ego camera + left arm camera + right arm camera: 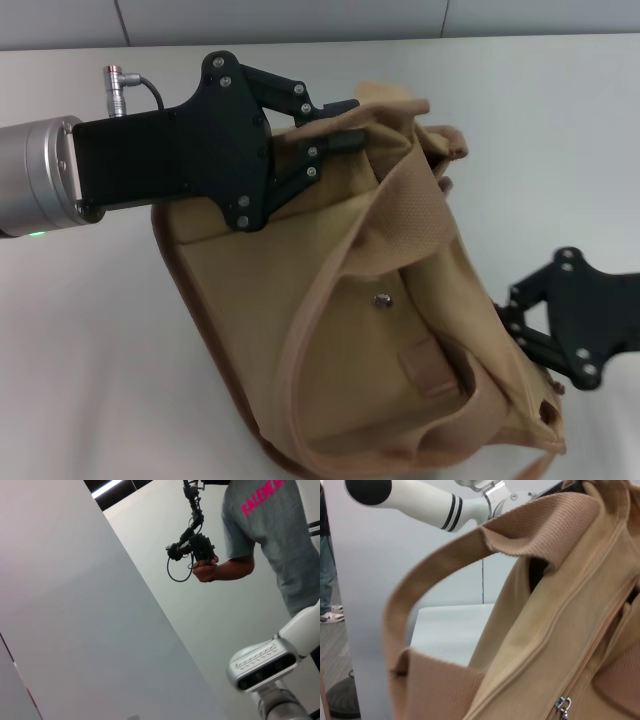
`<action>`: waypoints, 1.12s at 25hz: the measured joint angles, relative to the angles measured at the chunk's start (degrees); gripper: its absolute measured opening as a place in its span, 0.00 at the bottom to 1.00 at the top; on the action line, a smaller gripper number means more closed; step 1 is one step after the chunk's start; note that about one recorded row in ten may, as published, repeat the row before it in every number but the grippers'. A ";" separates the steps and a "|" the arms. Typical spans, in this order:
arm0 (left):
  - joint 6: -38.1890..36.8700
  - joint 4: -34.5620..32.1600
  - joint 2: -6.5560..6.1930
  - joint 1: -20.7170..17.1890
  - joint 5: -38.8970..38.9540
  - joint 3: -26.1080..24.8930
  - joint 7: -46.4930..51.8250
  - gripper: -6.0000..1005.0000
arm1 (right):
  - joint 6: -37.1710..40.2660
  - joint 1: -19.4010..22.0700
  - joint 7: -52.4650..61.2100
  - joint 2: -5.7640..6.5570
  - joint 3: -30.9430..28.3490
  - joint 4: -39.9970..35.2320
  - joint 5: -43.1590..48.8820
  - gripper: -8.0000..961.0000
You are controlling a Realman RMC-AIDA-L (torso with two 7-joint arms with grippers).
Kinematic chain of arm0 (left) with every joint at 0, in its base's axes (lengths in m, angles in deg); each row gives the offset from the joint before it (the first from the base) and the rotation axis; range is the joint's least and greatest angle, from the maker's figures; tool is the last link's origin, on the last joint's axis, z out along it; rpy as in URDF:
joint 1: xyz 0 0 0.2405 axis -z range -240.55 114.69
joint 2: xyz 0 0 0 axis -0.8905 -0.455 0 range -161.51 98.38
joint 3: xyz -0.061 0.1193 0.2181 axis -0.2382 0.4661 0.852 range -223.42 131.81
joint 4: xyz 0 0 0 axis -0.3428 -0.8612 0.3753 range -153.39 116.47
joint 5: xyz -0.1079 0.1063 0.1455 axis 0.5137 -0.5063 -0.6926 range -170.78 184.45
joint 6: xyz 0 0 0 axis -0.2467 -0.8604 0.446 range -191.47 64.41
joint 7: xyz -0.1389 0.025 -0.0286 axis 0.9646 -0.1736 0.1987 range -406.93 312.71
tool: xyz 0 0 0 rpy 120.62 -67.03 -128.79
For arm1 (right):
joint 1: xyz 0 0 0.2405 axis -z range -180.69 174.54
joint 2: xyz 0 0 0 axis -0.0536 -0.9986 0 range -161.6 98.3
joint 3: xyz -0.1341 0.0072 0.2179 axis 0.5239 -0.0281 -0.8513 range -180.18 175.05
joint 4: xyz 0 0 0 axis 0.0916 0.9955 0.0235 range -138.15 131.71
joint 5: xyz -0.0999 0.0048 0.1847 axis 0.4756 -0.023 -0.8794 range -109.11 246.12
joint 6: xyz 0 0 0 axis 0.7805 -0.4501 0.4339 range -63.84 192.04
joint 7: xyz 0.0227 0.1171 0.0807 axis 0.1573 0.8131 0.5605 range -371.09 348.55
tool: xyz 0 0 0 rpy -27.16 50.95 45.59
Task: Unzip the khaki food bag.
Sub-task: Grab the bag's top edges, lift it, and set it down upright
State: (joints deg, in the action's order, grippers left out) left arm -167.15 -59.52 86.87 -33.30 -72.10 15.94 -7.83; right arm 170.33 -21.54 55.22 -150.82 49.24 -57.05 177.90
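Note:
The khaki food bag [380, 330] lies tilted in the middle of the head view, front pocket and metal snap [380, 298] facing up. My left gripper [345, 125] is shut on the bag's top edge at its far corner. My right gripper [508, 320] is against the bag's near right side, with its tips hidden by the fabric. In the right wrist view the bag [545, 630] fills the right half of the picture, with a webbing handle [435, 575] looping across and the metal zipper pull [563, 703] hanging on the closed zipper line. The left wrist view shows no bag.
The bag rests on a white table [80, 350]. A wall runs behind it. In the left wrist view a person in a grey shirt [270, 525] stands nearby holding a black device [200, 550]. My left arm's white link [420, 500] shows in the right wrist view.

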 joint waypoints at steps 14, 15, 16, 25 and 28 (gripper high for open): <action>0.83 0.02 0.13 -0.05 0.13 -0.59 -0.08 0.09 | 7.70 7.23 -1.29 0.04 -10.16 -0.31 6.73 0.12; 0.88 0.02 0.13 0.02 0.14 -0.59 -0.08 0.09 | 7.76 7.73 -1.45 0.05 -10.62 -0.32 6.75 0.13; 0.88 0.02 0.13 0.02 0.14 -0.59 -0.08 0.09 | 7.82 7.98 -1.63 0.06 -11.01 -0.31 6.75 0.13; 0.98 0.02 0.13 0.12 0.17 -0.42 -0.08 0.09 | 8.77 6.32 2.53 0.70 -20.82 3.85 6.39 0.16; 0.83 0.02 0.13 -0.12 0.17 -0.53 -0.08 0.09 | 8.72 6.40 1.75 0.93 -24.30 4.21 6.47 0.17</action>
State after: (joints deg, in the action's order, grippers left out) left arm -166.31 -59.51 87.00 -33.41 -71.93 15.41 -7.91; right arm 179.04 -15.14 56.97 -149.90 24.94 -52.84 184.37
